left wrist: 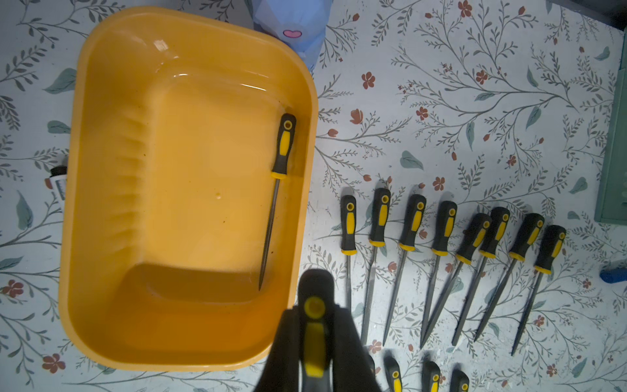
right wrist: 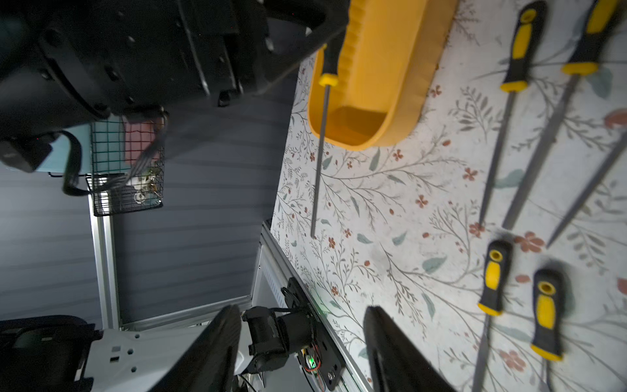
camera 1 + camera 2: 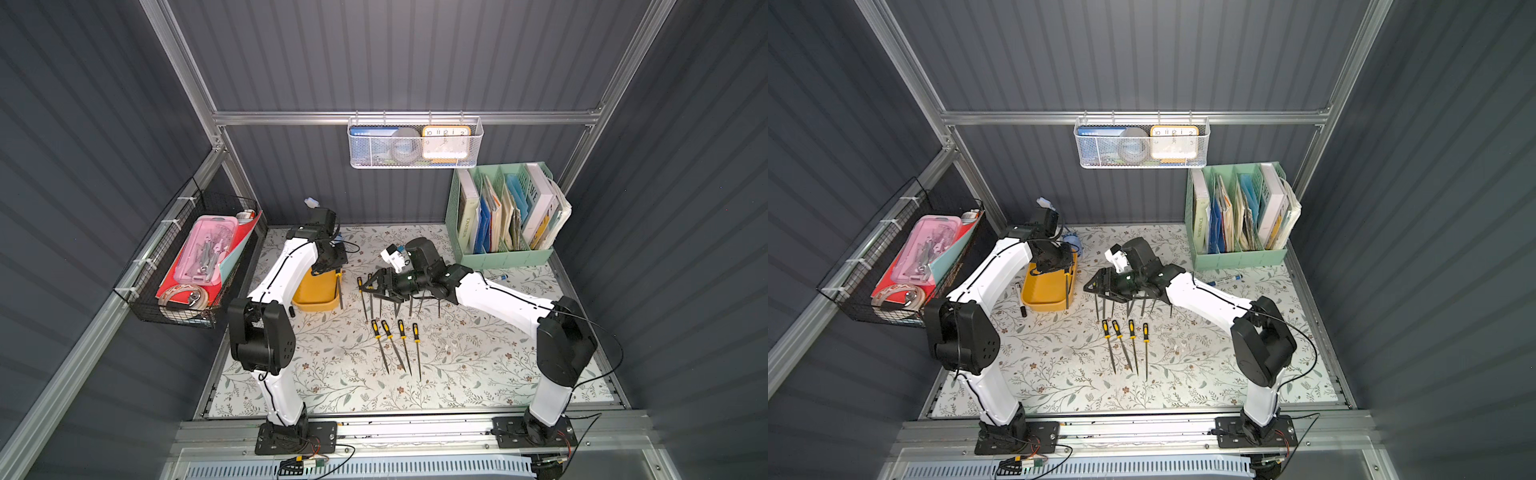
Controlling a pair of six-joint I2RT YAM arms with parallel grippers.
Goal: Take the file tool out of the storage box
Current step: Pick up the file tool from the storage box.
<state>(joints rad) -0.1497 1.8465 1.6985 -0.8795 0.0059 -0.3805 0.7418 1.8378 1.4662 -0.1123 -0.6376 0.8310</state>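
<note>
Left gripper is clenched on a file by its handle, with the shaft hanging down at the rim of the storage box. Right gripper looks spread and empty to me, above the laid-out files. I see a second file flat inside the box.

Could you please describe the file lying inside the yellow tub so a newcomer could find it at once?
On the floral table, find the mustard-yellow storage box beside the left arm. One black-and-yellow file lies on its floor along a long wall. Its twins lie in rows outside, and one hangs in the left gripper.
</note>
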